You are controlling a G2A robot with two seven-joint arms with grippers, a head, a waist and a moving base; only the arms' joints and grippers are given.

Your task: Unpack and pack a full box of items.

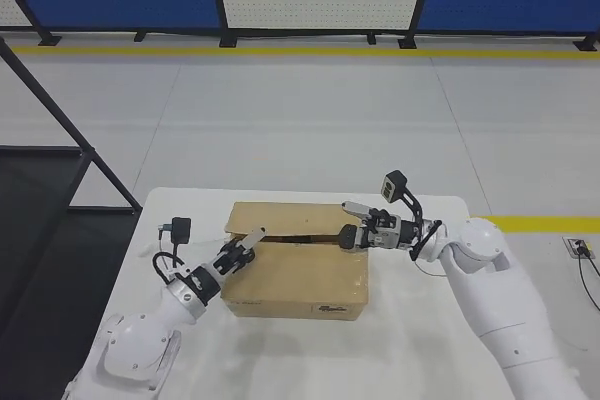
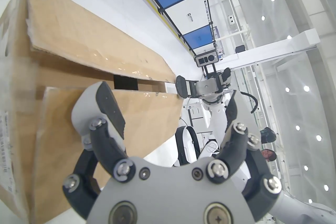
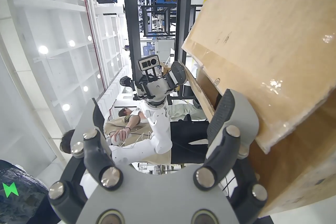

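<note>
Box [image 1: 295,285] sits mid-table [image 1: 420,340], closed except for a dark slit along the seam [image 1: 300,239]. Its long axis runs 9 to 3 o'clock in the top view.

- Near flap [image 1: 300,262]: its seam edge looks a little lower than the far one.
- Left gripper [image 1: 246,247] is at the seam's 9 o'clock end with its jaws spread and nothing held. In its wrist view one finger [image 2: 110,107] overlaps the near flap's corner; I can't tell if it's touching.
- Right gripper [image 1: 350,224] is at the 3 o'clock end, also spread and empty. One finger [image 3: 228,117] is hard up by the flap edges there.
- Far flap [image 1: 285,217], at 12, is tilted up a little at its seam edge.

My read: neither arm is nearer, as each sits at its own end. Opening turns on a finger getting under a flap edge at the slit, with the lift across the seam toward 6 or 12.
</note>
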